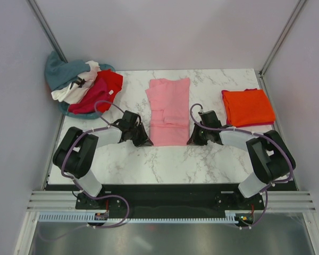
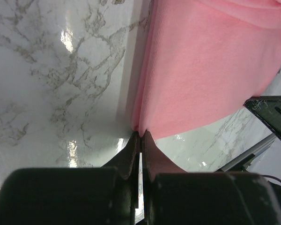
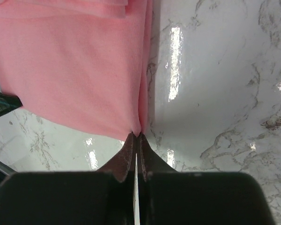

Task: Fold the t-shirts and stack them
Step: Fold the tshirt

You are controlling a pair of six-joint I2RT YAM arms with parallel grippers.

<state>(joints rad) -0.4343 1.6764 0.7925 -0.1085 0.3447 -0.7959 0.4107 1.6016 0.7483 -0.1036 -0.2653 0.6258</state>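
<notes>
A light pink t-shirt [image 1: 169, 110] lies partly folded as a long strip in the middle of the table. My left gripper [image 1: 144, 141] is shut on its near left corner, seen in the left wrist view [image 2: 141, 133] where the pink cloth [image 2: 206, 65] fills the upper right. My right gripper [image 1: 193, 141] is shut on its near right corner, seen in the right wrist view [image 3: 138, 135] under the pink cloth [image 3: 75, 70]. A folded orange t-shirt [image 1: 248, 107] lies at the right on a magenta one whose edge shows. A pile of unfolded shirts, teal-grey [image 1: 64, 71], white [image 1: 69, 90] and red [image 1: 103, 89], lies at the back left.
The marble table [image 1: 165, 162] is bounded by grey walls on the left, back and right, with metal posts at the back corners. The arm bases and a rail run along the near edge [image 1: 170, 204].
</notes>
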